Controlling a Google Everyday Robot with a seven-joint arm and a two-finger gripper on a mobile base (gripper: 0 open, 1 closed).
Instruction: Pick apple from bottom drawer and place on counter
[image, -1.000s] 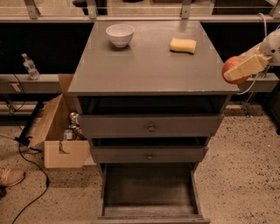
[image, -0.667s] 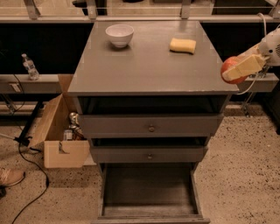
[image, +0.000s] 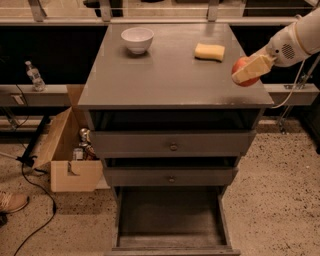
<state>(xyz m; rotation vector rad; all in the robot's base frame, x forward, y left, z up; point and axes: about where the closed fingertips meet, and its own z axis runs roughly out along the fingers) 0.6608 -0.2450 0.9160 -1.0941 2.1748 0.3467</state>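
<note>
The counter bears a white bowl and a sponge. The bottom drawer stands open and empty. The gripper, clamped on the apple, has moved inward from beside the cabinet to the counter's right edge, so placement looks near.

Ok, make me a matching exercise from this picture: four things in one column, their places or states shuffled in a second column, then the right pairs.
Things
1. round white bowl
2. yellow rectangular sponge
3. small round red apple
4. deep grey-brown wooden bottom drawer

Places or states
A. held in the gripper at the right edge of the flat grey-brown counter
B. pulled open, nothing visible inside
C. back left of the counter
D. back right of the counter

Pairs: 1-C, 2-D, 3-A, 4-B
</note>
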